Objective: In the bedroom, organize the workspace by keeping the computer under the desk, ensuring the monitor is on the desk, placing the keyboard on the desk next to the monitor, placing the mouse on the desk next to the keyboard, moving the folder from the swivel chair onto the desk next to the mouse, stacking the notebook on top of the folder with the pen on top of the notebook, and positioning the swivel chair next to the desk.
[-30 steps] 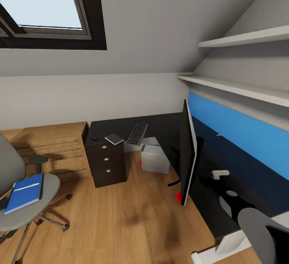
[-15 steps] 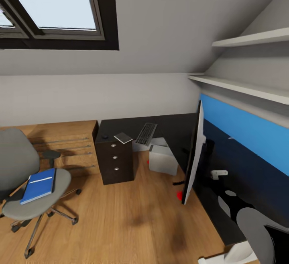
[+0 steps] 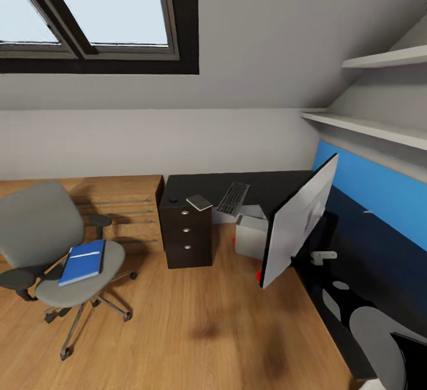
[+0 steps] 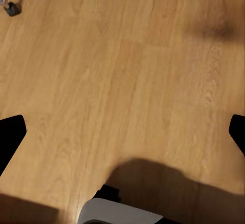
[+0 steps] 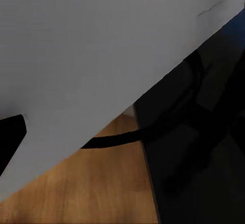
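Observation:
The grey swivel chair stands on the floor at the left, apart from the desk. On its seat lies the blue folder with the white pen across it. The black desk carries the mouse, the grey notebook and the keyboard. The computer sits on the floor in the desk's inner corner. The monitor leans at the desk's inner edge, its pale face close before my open right gripper. My open left gripper hangs over bare floor.
A light-wood dresser stands against the wall between chair and desk drawers. Two white shelves run above the blue back panel. My right arm's grey links lie over the desk at the lower right. Open wood floor lies ahead.
The whole picture has shifted right, so the camera has turned left and the chair shows more fully. The monitor, edge-on before, now shows its pale face with its top leaning right.

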